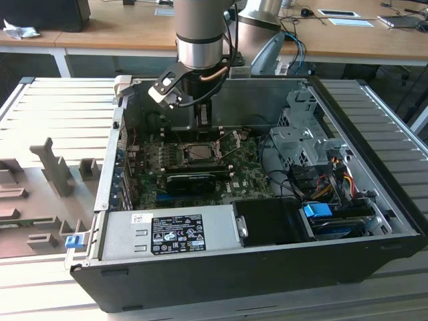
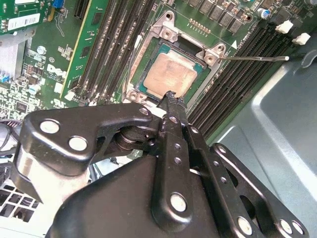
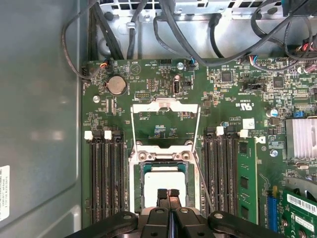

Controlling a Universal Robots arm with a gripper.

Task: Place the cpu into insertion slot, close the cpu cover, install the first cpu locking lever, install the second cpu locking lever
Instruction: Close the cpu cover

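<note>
Silver-grey, your flat square cpu lies seated near the exterior view's centre, your black gripper pinched together above it, thin silver cpu cover hinged open.

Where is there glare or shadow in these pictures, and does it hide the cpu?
First wrist view: glare washes the cpu top almost white. Second wrist view: the same top shows a coppery sheen, its outline clear; the dark end effector carries small highlights. Exterior view: the case interior is dim beside the bright desk.
</note>
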